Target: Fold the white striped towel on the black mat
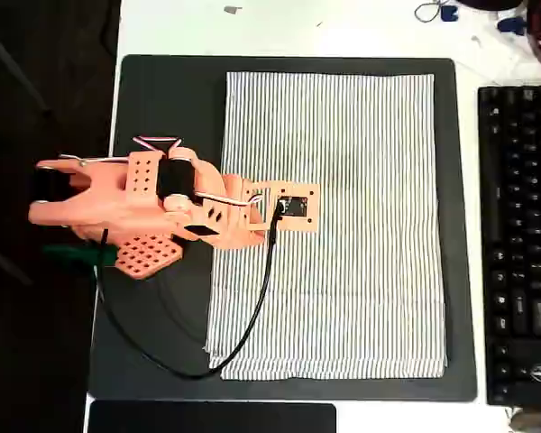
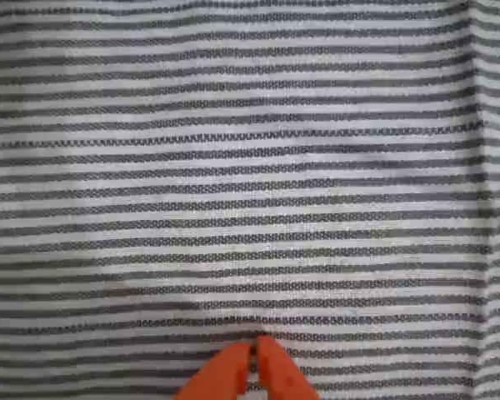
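In the wrist view the orange hand [image 2: 254, 354] shows as two pointed fingertips [image 2: 225, 375] pressed side by side at the bottom edge, the jaws closed with only a hairline seam between them and nothing caught there; the tips sit right at the surface of the white striped towel [image 2: 250, 167], whose dark grey pinstripes run across the picture from left to right, and a faint crease across the stripes shows near the right edge. Whether the tips actually press into the cloth cannot be told. In the overhead view the orange arm [image 1: 135, 203] reaches in from the left side, its wrist plate with the small dark camera board [image 1: 293, 207] lying over the left-middle part of the towel [image 1: 361, 225], and the hand itself is hidden beneath that plate. A black cable [image 1: 252, 316] drops from the board, curves down across the towel's lower left part and loops back over the mat toward the arm's base. The towel lies spread flat and unfolded, a tall rectangle with its stripes running top to bottom in this view, and it sits wholly on the black mat [image 1: 171, 99], set toward the mat's right side so that a wide bare strip of mat shows on the left. The mat rests on a white bench [image 1: 298, 27]. A black keyboard [image 1: 523, 244] stands just right of the mat, and a smaller black slab [image 1: 212, 418] lies just below it.
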You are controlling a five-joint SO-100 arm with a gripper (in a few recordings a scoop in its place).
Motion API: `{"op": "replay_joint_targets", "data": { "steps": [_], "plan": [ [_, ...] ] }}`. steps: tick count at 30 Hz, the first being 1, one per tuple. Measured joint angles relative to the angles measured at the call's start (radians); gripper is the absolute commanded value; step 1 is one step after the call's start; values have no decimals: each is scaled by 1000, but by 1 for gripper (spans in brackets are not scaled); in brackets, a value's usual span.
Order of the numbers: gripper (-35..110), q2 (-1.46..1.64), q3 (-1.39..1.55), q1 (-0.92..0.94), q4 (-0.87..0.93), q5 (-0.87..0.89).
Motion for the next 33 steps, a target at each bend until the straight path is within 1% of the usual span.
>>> {"op": "replay_joint_targets", "data": {
  "steps": [2, 4, 27, 33],
  "plan": [
    [0, 0, 0, -3, 0, 2],
    [0, 0, 0, -44, 0, 0],
    [0, -2, -9, -44, 3, -21],
    [0, -61, -44, -64, 5, -20]
  ]
}}
